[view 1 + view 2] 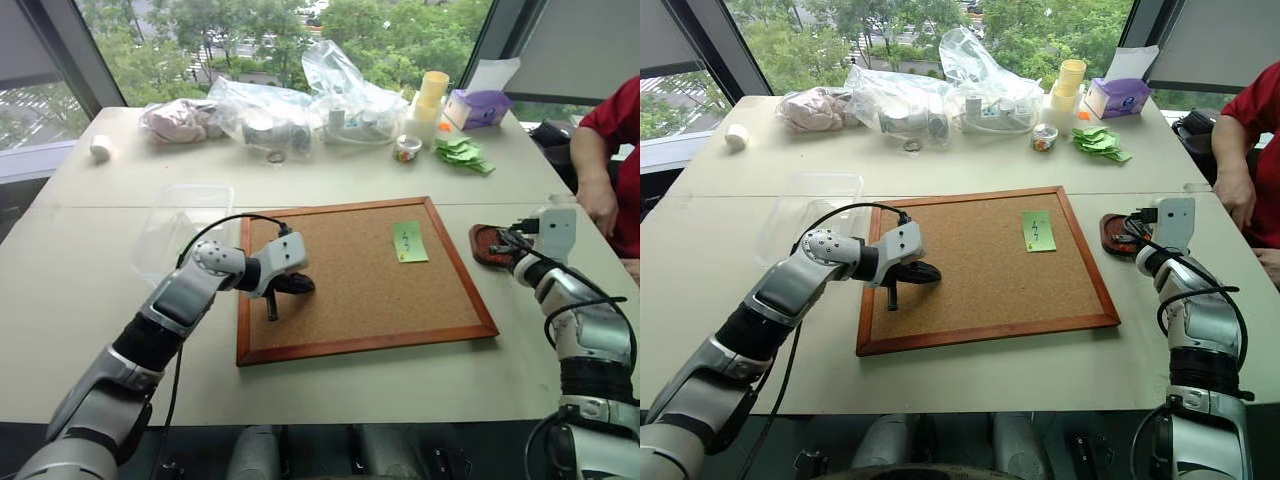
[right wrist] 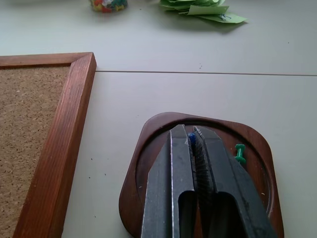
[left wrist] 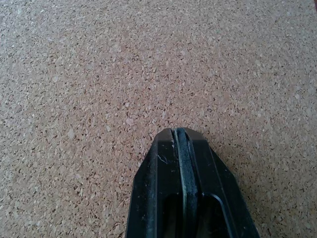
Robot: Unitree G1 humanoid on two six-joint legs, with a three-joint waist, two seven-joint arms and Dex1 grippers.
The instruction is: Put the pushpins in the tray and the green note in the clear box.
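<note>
In the eye views, the green note [image 1: 410, 241] is seen on the corkboard [image 1: 360, 285], the clear box [image 1: 178, 225] beside it. In the left wrist view, the left gripper [image 3: 179, 133] is closed, empty. In the right wrist view, a blue pin [image 2: 192, 140] is pinched by the right gripper [image 2: 191, 131] over the tray [image 2: 148, 144]; a green pin [image 2: 239, 153] lies inside.

Left arm reaches forward, wrist bent inward; left gripper [image 1: 296, 285] angled downward, fingers pressed together. Right arm bent at the elbow; right gripper [image 2: 193, 139] near level, fingers closed.
</note>
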